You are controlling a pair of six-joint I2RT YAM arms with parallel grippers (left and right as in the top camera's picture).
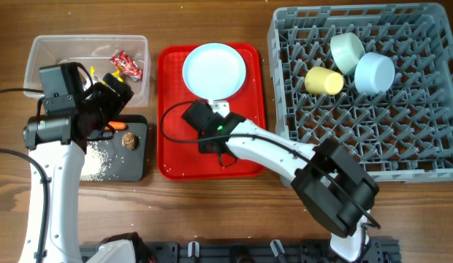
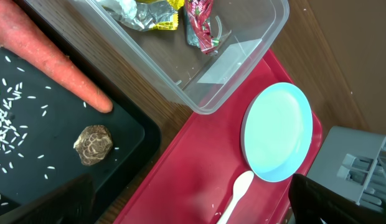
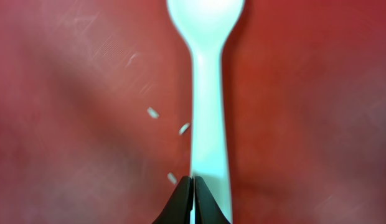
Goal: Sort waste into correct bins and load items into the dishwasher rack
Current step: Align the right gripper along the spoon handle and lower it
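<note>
So, loading step rn: right end effector [image 3: 193, 186] shut at white spoon [image 3: 208, 93] handle, left end effector [image 1: 113, 93] wide open. Next imo: open right end effector, then close it on the handle.

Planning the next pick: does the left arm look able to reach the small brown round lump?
Probably yes: the left end effector hovers open nearby; the small brown round lump lies uncovered on the black rectangular tray, beside the orange carrot.
</note>
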